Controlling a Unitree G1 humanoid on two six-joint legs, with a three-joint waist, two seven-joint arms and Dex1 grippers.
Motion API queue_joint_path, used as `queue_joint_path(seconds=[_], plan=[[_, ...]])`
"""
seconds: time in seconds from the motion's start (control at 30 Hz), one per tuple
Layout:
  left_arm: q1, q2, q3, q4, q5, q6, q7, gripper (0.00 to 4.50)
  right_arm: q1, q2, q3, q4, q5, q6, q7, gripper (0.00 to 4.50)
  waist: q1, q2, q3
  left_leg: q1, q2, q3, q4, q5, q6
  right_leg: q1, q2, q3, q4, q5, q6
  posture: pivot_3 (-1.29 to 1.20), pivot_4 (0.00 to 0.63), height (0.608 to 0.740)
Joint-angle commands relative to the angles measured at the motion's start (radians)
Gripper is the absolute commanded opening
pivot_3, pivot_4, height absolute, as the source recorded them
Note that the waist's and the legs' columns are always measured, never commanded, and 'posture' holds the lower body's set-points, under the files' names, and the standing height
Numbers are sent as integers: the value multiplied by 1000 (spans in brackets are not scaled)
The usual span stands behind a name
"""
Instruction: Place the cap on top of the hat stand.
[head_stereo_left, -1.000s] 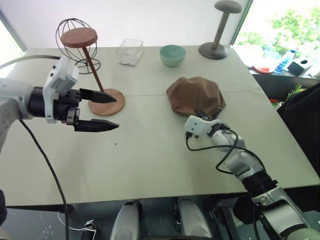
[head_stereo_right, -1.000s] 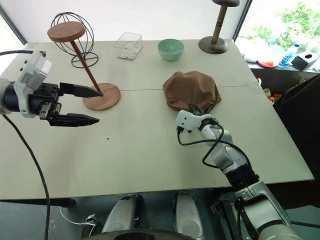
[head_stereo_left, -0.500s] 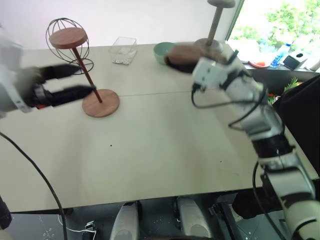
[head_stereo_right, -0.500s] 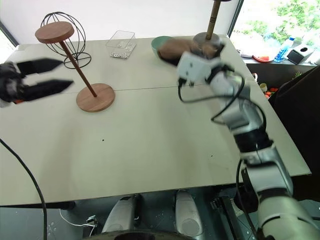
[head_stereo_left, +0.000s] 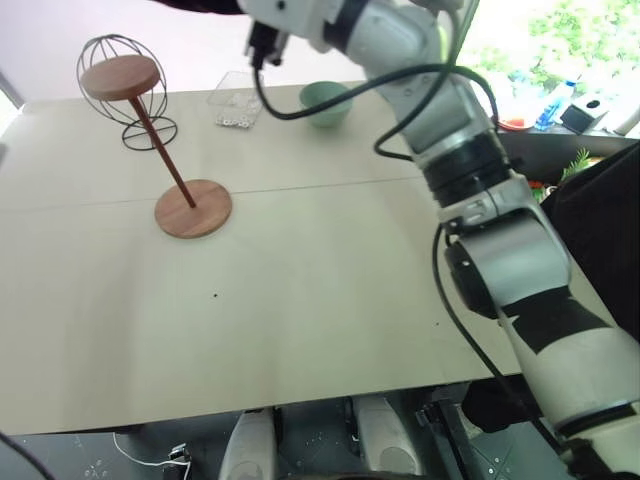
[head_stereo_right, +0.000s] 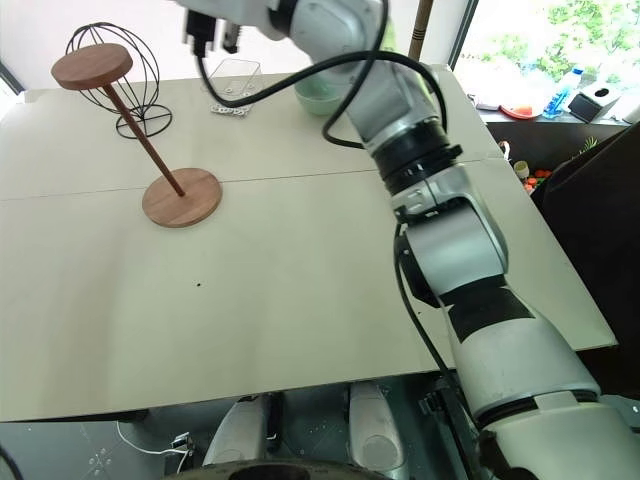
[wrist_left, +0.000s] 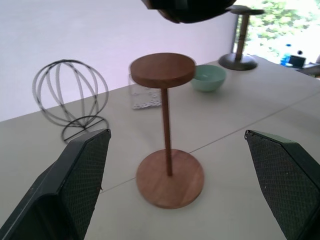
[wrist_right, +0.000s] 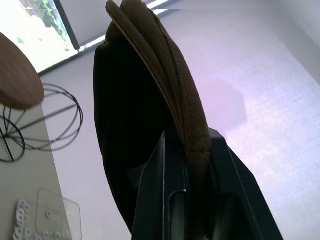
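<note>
Overhead, the right gripper (wrist_right: 187, 165) was clamped tight on the cap (wrist_right: 150, 85): its jaws pinched a folded edge of the brown fabric, and the rest of the cap hung from them as a dark, ridged bulk against the pale wall. In the head views, the right arm (head_stereo_left: 440, 110) reached high across the back of the bench (head_stereo_left: 300, 330), well above its surface.

Meanwhile the left gripper (wrist_left: 180, 185) had its jaws spread wide, holding and touching nothing. Between its two black fingers (wrist_left: 75, 185), some way ahead of them, the hat stand (wrist_left: 165, 125) stood on the bench: a round wooden disc top, a thin stem and a flat round base, its top bare. The cap's dark underside (wrist_left: 192, 7) showed above and beyond the stand's top, clear of it.

Behind the stand sat a black wire globe stand (wrist_left: 70, 97), a clear plastic box (wrist_left: 142, 97), a pale green bowl (wrist_left: 207, 77) and a taller grey stand (wrist_left: 240, 45). No readable writing or labels showed on anything.

Around the hat stand's base the bench lay open, with broad bare surface toward the near edge.
</note>
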Motion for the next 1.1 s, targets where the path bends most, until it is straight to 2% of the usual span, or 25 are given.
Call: queue_joint_path(seconds=[0.03, 0.17, 0.27, 0.5, 0.93, 1.03, 1.1], plan=[[35, 38, 125, 21, 46, -3, -27, 4500, -86, 63, -22, 48, 46, -51, -17, 51, 1, -1, 0, 0, 0, 0, 0, 0, 0, 0, 0, 0, 0, 0, 0, 0, 150, 740], [25, 50, 128, -10, 42, 20, 3, 4500, -82, 143, -6, 103, 68, -67, 15, 51, 4, -2, -1, 0, 0, 0, 0, 0, -1, 0, -1, 0, 0, 0, 0, 0, 150, 740], [-42, 70, 91, -51, -3, 74, 70, 4500, -71, 195, 10, 157, 62, -70, 16, 51, 5, -2, -1, 0, 0, 0, 0, 1, -2, 0, -1, 0, 0, 0, 0, 0, 150, 740], [-194, 65, -19, -125, -91, 166, 217, 4500, -53, 257, 68, 303, -17, -88, -84, 51, 3, -3, -1, 0, 0, -1, 0, 1, -2, 0, -1, -1, 1, 0, 0, 0, 150, 740], [-238, 37, -123, -106, -107, 136, 264, 4500, 163, 224, 143, 66, -88, -90, -64, 51, 3, -4, -1, 0, 0, -1, -1, 1, -2, -1, 0, -1, 1, 2, 3, 0, 150, 740], [-239, 43, -140, -78, -97, 112, 257, 4500, 184, 233, 144, 41, -82, -67, -54, 1150, 4, -4, -2, 0, 0, -1, -1, 1, -2, -1, 0, -1, 2, 2, 3, 0, 150, 740], [-245, 47, -149, -63, -95, 102, 257, 4500, 190, 236, 142, 26, -80, -55, -52, 2048, 4, -4, -2, 0, 0, -1, -1, 1, -2, -1, 0, -1, 2, 2, 3, 0, 150, 740]])
